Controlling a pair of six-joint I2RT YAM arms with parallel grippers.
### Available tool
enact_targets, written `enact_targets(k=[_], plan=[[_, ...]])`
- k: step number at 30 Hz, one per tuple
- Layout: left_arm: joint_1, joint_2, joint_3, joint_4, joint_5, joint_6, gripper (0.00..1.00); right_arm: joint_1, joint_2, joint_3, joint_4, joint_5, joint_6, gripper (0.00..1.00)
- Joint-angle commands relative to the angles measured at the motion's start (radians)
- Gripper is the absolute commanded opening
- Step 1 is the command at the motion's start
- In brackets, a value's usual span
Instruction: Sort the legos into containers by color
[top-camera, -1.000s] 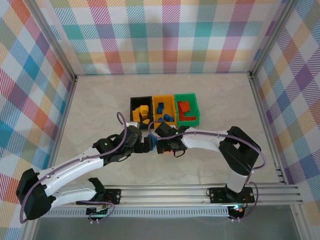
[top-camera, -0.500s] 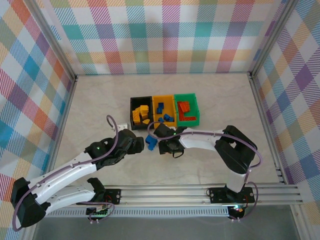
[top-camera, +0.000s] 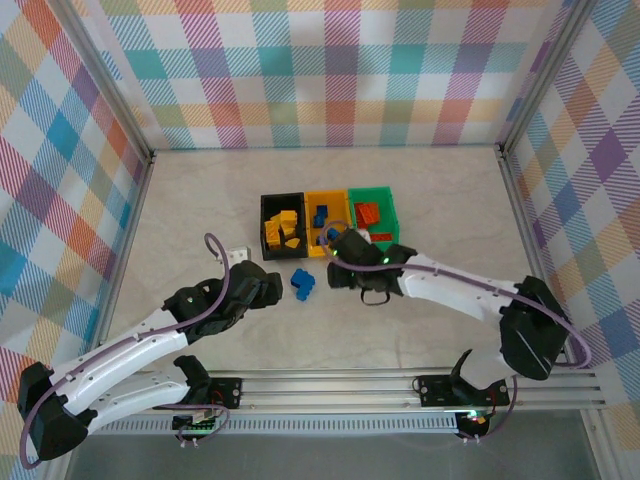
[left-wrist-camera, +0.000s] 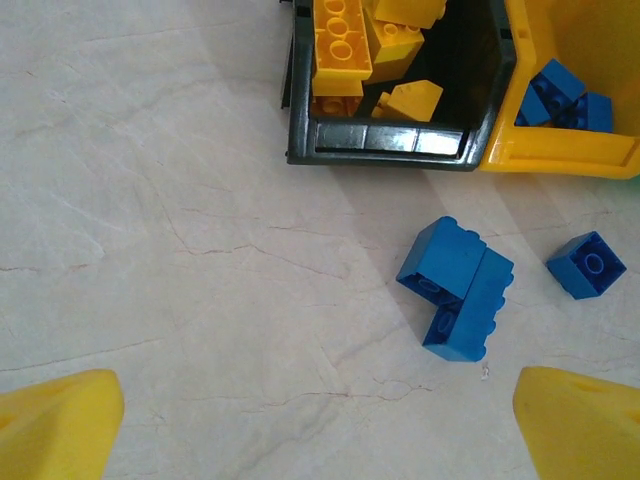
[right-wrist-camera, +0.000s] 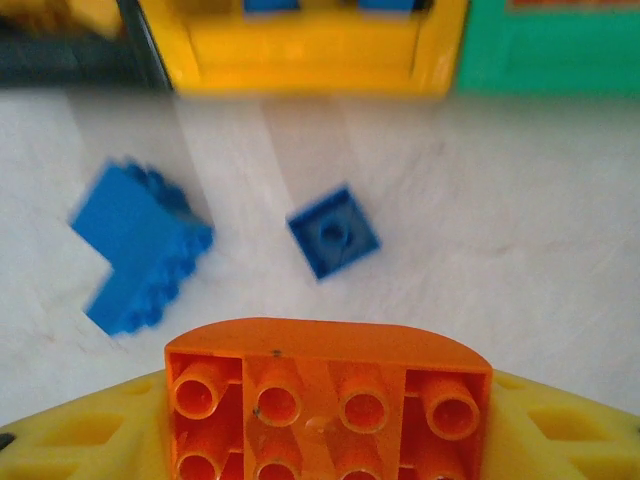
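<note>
Plainly, R wrist cam: right pincer (right-wrist-camera: 325, 445) clamps orange lego (right-wrist-camera: 328, 395).

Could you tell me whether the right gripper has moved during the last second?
Yes. The right gripper, holding an orange brick, has moved rightward and away, closer to the green bin.

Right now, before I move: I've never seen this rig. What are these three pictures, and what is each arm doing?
A left arm and a right arm share one table. The overhead picture looks down from behind them; the other two come from a camera on each wrist. The black bin holds yellow bricks, the yellow-orange bin blue bricks, the green bin orange-red bricks. Loose on the table lie a joined blue pair and a small blue brick. The left gripper is open. The right gripper is shut on an orange brick.
</note>
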Motion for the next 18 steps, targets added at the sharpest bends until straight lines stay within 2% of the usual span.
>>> enact_targets(k=[1, 6, 14, 16, 18], plan=[[0.003, 0.004, -0.032, -0.004, -0.033, -0.005, 1.0, -0.12, -0.015, 0.076, -0.013, 0.006, -0.076, 0.57], [0.003, 0.041, -0.044, -0.006, -0.016, -0.026, 1.0, -0.284, 0.097, 0.19, 0.018, -0.071, -0.067, 0.58], [0.004, 0.04, -0.068, 0.017, 0.007, -0.033, 1.0, -0.387, 0.307, 0.363, 0.063, -0.116, 0.03, 0.6], [0.005, 0.053, -0.074, 0.016, -0.004, -0.038, 1.0, -0.392, 0.331, 0.383, 0.078, -0.095, 0.039, 0.62], [0.005, 0.073, -0.068, 0.017, 0.008, -0.038, 1.0, -0.395, 0.357, 0.411, 0.09, -0.106, 0.029, 0.73]])
